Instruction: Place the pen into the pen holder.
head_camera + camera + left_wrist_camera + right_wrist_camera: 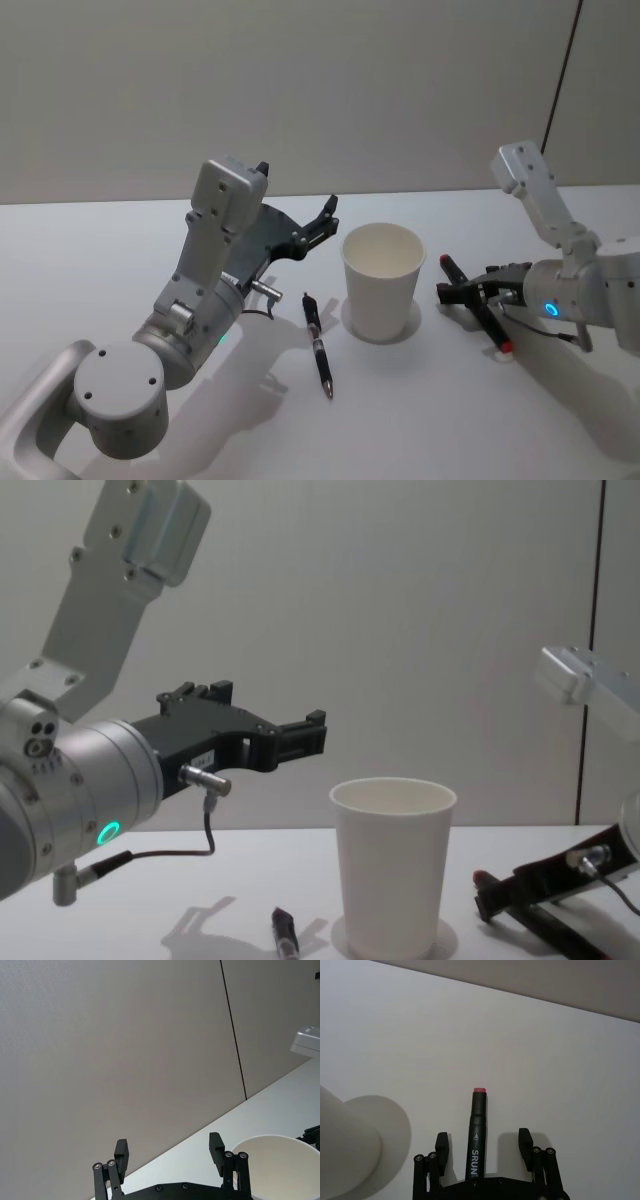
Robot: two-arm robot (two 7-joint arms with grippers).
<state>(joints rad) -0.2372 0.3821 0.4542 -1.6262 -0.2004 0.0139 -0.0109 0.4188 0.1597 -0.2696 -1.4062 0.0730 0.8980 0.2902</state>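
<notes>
Head view first: the white paper cup pen holder [382, 280] stands upright near the middle of the desk [120, 260]. A black click pen [317, 340] lies flat just to its left, not touching it. On the cup's other side, the right pincer [455, 293] sits low at a black marker [478, 308] with red ends.

Right wrist view clears up the grip. The pincer is spread open, one finger [441, 1145] on each side of the marker, with a gap both ways. You can also read "SRUN" on the barrel.

Chest view shows what the head view hides. The left pincer [300, 738] hangs well above the desk, higher than the cup's rim, up and to its left. Left wrist view has its fingers [121, 1152] wide apart and holding nothing.
</notes>
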